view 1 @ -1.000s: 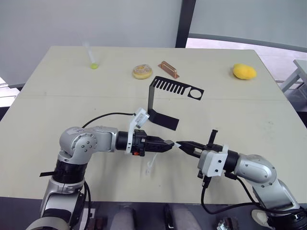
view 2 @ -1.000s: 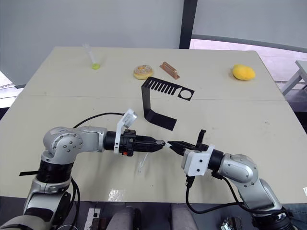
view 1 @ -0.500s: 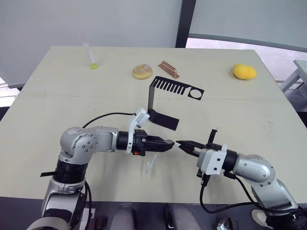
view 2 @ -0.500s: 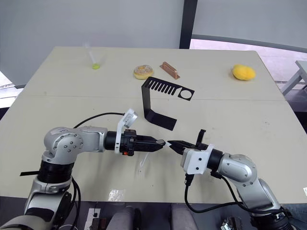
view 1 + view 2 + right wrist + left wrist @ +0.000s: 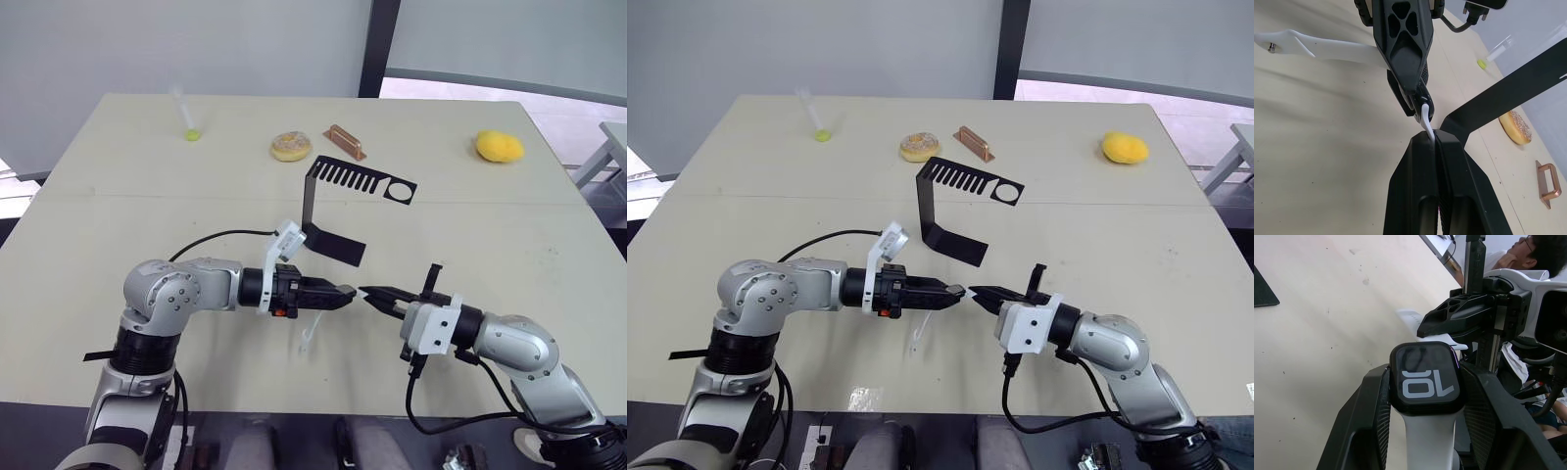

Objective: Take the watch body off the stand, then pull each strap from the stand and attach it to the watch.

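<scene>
Starting at your left, the left gripper (image 5: 340, 295) points toward the middle of the table (image 5: 98, 225), its two fingers (image 5: 1364, 416) closed against the sides of the watch body (image 5: 1425, 377), which shows white digits on its screen. One white strap (image 5: 1427, 440) is already joined to the case and runs back between those fingers; in the right wrist view you can see its free end (image 5: 1308, 45) trailing out behind the gripper, just above the tabletop. Move to the centre and the two grippers meet nearly tip to tip above the near part of the table. The right gripper (image 5: 382, 294) has its fingers pressed almost together on the second strap (image 5: 1425, 117), a thin white band whose short exposed end reaches across to the left gripper's tip at the edge of the watch body. You cannot tell whether that end is seated in the case yet. Behind the grippers, the stand (image 5: 338, 191) sits upright with its slotted top plate bare and its flat base on the table. Farther back lie a clear tube with a green end (image 5: 186, 116), a donut (image 5: 291, 147) and a copper block (image 5: 346, 142), and to the far right a yellow object (image 5: 499, 146).
</scene>
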Robot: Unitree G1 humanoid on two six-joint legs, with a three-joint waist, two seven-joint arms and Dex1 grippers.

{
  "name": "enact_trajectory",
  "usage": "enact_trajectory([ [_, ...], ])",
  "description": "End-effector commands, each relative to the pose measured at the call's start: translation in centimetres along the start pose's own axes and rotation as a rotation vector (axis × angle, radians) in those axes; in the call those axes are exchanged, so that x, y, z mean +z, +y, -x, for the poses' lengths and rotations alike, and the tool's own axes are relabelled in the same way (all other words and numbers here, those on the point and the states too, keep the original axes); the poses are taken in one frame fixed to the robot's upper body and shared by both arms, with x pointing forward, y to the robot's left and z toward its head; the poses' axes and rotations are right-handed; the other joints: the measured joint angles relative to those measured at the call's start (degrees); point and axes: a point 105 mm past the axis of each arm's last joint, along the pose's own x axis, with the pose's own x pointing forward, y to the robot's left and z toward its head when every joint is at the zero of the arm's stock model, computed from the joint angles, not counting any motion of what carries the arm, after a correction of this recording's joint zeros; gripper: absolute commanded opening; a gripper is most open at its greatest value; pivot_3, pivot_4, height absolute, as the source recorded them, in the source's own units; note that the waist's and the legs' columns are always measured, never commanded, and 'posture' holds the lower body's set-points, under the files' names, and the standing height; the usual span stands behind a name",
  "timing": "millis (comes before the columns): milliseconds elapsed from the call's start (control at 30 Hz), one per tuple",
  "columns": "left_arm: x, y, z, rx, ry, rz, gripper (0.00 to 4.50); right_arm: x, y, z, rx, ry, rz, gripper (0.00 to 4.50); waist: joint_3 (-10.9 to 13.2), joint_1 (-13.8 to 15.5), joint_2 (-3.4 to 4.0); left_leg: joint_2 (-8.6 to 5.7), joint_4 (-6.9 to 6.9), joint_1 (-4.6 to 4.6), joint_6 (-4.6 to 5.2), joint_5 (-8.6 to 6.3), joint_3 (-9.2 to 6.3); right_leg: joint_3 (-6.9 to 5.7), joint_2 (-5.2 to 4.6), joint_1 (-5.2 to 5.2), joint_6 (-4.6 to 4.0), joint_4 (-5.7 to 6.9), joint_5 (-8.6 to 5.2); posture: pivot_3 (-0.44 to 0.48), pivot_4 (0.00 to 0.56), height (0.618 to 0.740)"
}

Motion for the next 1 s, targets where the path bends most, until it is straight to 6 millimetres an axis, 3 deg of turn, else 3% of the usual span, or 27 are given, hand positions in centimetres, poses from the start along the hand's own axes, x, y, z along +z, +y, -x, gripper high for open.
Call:
enact_trajectory([
  [33, -0.22, -2.77, -1.57, -0.137, 0.028, -0.055, 1.58, 2.1, 0.06, -0.91, 0.008, -0.098, 0.03, 0.0, 0.0, 0.0, 0.0, 0.0, 0.0, 0.0, 0.0, 0.0, 0.0, 0.0, 0.0, 0.0, 0.0, 0.0, 0.0, 0.0, 0.15, 0.74],
  [1000, -0.11, -2.87, -1.96, -0.145, 0.019, -0.058, 1.58, 2.08, 0.16, -1.49, 0.005, -0.106, 0.015, 0.0, 0.0, 0.0, 0.0, 0.0, 0.0, 0.0, 0.0, 0.0, 0.0, 0.0, 0.0, -0.01, 0.0, 0.0, 0.0, 0.0, 0.15, 0.74],
])
